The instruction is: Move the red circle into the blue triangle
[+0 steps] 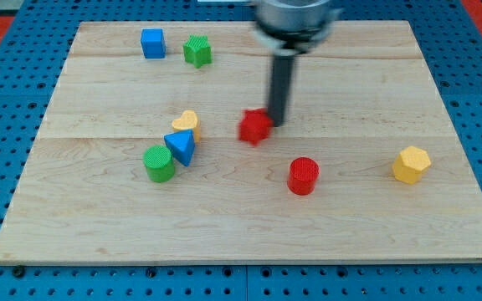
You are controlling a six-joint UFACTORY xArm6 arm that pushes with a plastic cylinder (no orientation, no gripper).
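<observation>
The red circle (303, 176), a short red cylinder, stands right of the board's middle. The blue triangle (181, 147) lies left of the middle, wedged between a green cylinder (159, 163) at its lower left and a yellow block (187, 124) above it. My tip (274, 124) rests on the board just right of a red star-like block (255, 126), touching or almost touching it. The tip is above and left of the red circle, well apart from it, and far right of the blue triangle.
A blue cube (152, 43) and a green star-like block (197, 51) sit near the view's top left. A yellow hexagon (411, 164) lies at the right. The wooden board (249, 226) rests on blue pegboard.
</observation>
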